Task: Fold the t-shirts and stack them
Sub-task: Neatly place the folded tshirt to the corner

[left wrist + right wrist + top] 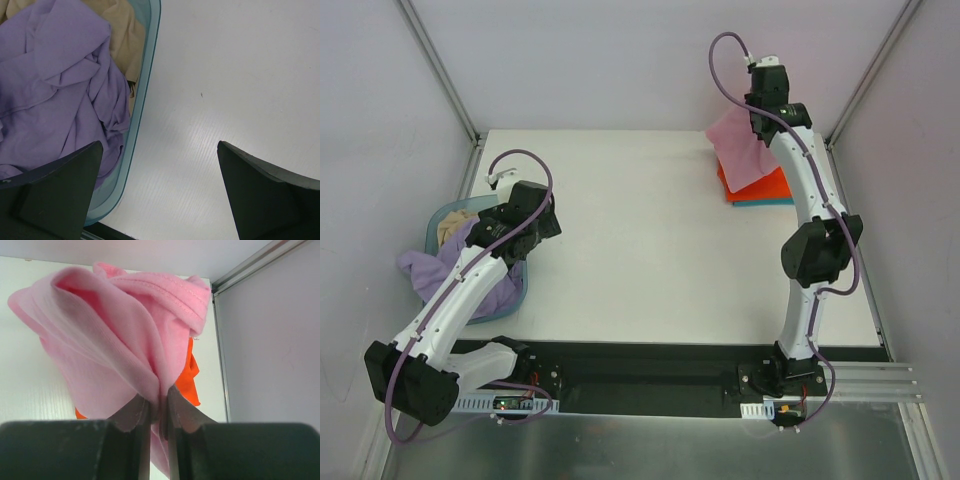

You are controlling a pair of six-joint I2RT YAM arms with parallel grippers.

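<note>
- White table (650, 260), matte, evenly lit.
- Pale walls (620, 60) enclose three sides.
- Aluminium struts (440, 70) run up rear corners.
- Black mounting strip (650, 372) along near edge.

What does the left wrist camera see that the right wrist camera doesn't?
Only the left wrist view: a lavender shirt and a tan cloth in the blue basket, with the left gripper open above the rim. Only the right wrist view: the right gripper shut on a pink shirt, an orange shirt behind it, and the side wall. Both: the white table and each camera's own gripper.
</note>
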